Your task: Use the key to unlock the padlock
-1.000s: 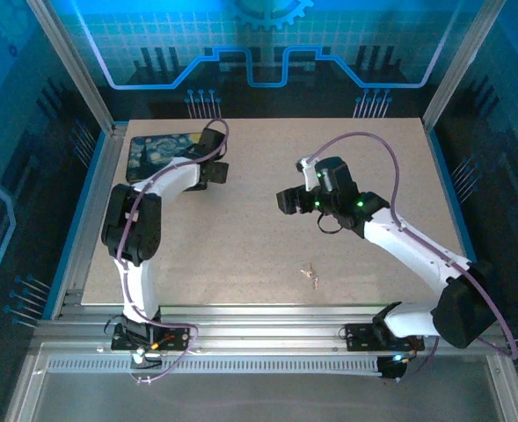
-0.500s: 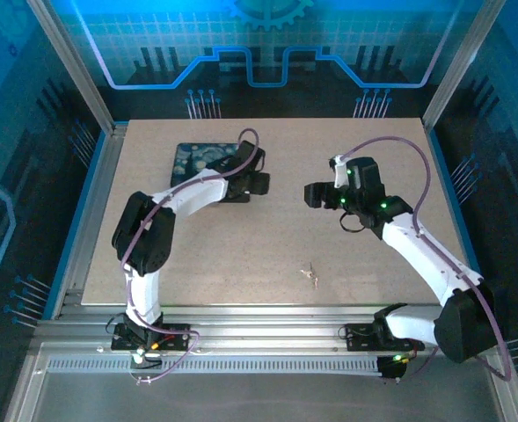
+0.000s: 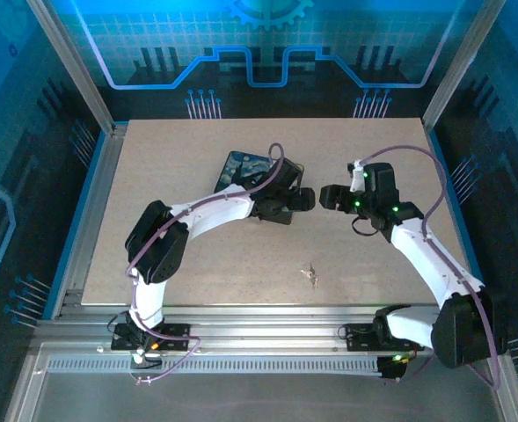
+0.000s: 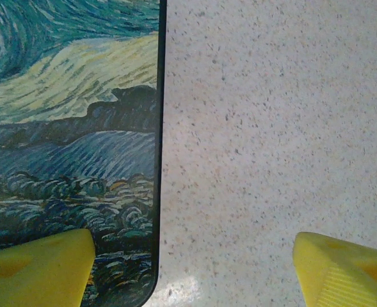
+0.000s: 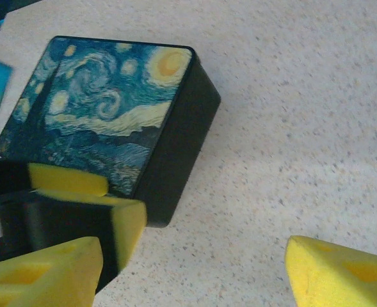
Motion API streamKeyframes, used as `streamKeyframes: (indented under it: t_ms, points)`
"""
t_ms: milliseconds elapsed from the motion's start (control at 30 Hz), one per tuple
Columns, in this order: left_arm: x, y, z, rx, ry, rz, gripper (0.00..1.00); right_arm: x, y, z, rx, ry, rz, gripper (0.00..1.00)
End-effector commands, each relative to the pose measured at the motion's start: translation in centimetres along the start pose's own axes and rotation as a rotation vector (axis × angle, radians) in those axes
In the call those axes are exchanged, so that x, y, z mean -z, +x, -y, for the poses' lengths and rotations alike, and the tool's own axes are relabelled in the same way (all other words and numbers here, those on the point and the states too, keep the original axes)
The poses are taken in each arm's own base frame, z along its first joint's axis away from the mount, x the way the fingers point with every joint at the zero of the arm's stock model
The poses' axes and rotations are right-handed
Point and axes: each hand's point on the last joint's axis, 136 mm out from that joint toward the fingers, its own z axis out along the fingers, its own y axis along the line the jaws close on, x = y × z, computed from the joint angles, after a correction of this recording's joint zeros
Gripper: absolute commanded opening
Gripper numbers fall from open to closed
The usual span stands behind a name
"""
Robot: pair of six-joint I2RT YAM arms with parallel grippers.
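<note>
Seen from above, the key (image 3: 310, 274) lies on the table (image 3: 241, 264) near its near edge, well apart from both arms and too small to tell its heading, while the wrist views show the left gripper (image 4: 191, 268) spread astride one edge of the painted-lid box (image 5: 105, 109) and the right gripper (image 5: 194, 275) spread wide just right of it.

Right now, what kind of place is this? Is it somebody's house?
Probably a robot lab cell, not a house: metal frame posts, blue panel walls with a gear design, and two robot arms mounted on a metal rail beside a speckled table.
</note>
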Motion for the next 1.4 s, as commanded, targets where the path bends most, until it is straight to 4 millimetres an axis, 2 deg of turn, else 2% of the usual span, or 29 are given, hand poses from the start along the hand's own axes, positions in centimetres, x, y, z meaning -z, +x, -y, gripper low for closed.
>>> streamKeyframes:
  t_ms: [0,100,200,267,367,400,467,567,733,900,1033,1233,1367]
  points:
    - [4.0,-1.3,-0.5,0.028,-0.001,-0.004,0.85,-0.2,0.5,0.0,-0.081,-0.062,-0.014,0.75]
    - [6.9,-3.7,-3.0,0.036,-0.006,0.048,0.87,-1.0,0.3,-0.6,-0.123,-0.122,-0.015,0.74]
    - [9.4,-6.3,-7.9,0.057,-0.078,0.106,0.88,-2.3,0.4,-1.9,-0.16,-0.191,-0.034,0.73]
    - [10.5,-7.4,-12.3,0.075,-0.15,0.129,0.89,-3.3,0.4,-3.0,-0.162,-0.223,-0.048,0.74]
    - [11.2,-8.4,-17.5,0.106,-0.215,0.15,0.9,-5.2,0.4,-4.3,-0.158,-0.239,-0.082,0.77]
    - [11.2,-8.5,-18.7,0.118,-0.22,0.153,0.9,-5.9,0.8,-4.5,-0.161,-0.236,-0.099,0.77]
    - [10.5,-8.4,-20.3,0.143,-0.198,0.138,0.91,-7.4,0.2,-5.4,-0.164,-0.238,-0.109,0.78]
    - [9.2,-8.2,-20.9,0.137,-0.179,0.128,0.9,-9.6,0.3,-5.8,-0.157,-0.224,-0.145,0.76]
    - [7.1,-7.5,-21.0,0.148,-0.134,0.1,0.88,-12.3,0.1,-5.5,-0.12,-0.18,-0.187,0.75]
    - [5.9,-6.2,-19.0,0.132,0.002,0.066,0.83,-13.9,-0.3,-5.9,-0.082,-0.2,-0.227,0.66]
    - [6.3,-4.4,-17.7,0.112,0.025,0.045,0.82,-15.0,-0.9,-6.8,-0.037,-0.216,-0.248,0.63]
    - [7.8,-0.4,-16.0,0.077,0.028,0.011,0.82,-16.6,-0.7,-10.1,0.091,-0.246,-0.295,0.63]
    - [8.7,1.8,-16.8,0.117,-0.025,0.013,0.83,-18.3,0.1,-11.6,0.126,-0.255,-0.331,0.64]
